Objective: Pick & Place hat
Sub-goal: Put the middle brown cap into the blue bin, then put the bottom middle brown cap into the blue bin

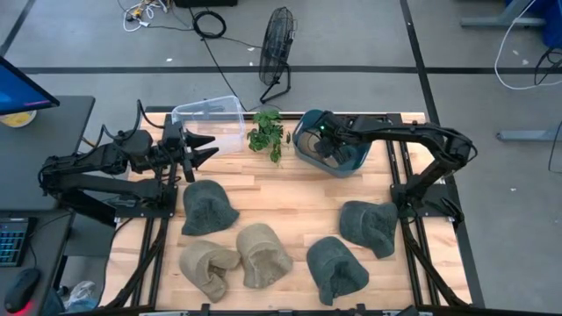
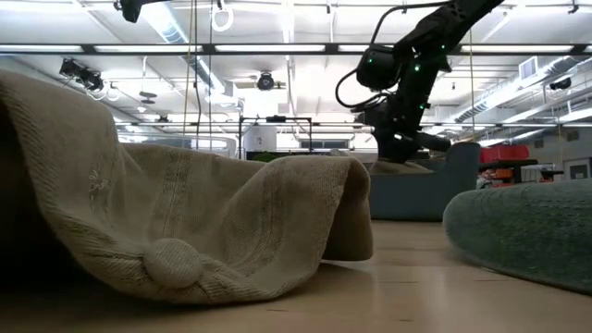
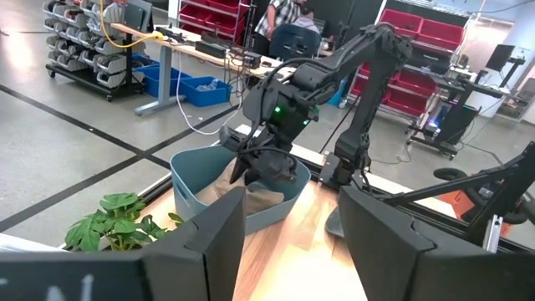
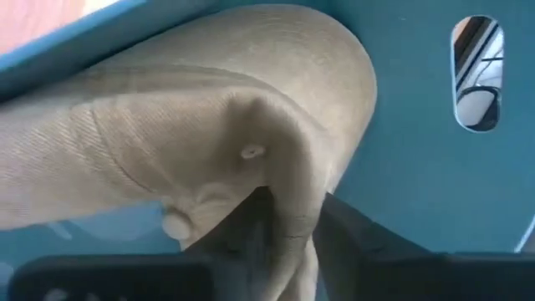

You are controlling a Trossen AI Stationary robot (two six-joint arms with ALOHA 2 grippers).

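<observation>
My right gripper (image 1: 329,147) reaches down into the blue bin (image 1: 303,149) at the table's far side and is letting go of a beige hat (image 4: 209,125), which fills the right wrist view against the bin's blue wall (image 4: 418,167). The left wrist view shows that hat (image 3: 251,199) lying in the bin under the right gripper (image 3: 263,163). My left gripper (image 1: 200,151) hovers open beside the clear bin (image 1: 211,118), touching nothing. Several more hats lie flat on the table: two beige (image 1: 209,266) (image 1: 262,253) and three dark green (image 1: 208,206) (image 1: 336,268) (image 1: 369,226). My right gripper is opening around a bunched fold of the beige hat's cloth (image 4: 288,209) between its two fingers (image 4: 242,238), coming from above and pointing down into the blue bin. The cloth puckers where the fingers meet it. The rest of the hat lies inside the bin.
A small green plant (image 1: 266,133) stands between the clear bin and the blue bin. In the low view a beige hat (image 2: 185,231) and a green hat (image 2: 527,231) lie close to the near edge. Bare wood (image 1: 290,197) shows in the table's middle.
</observation>
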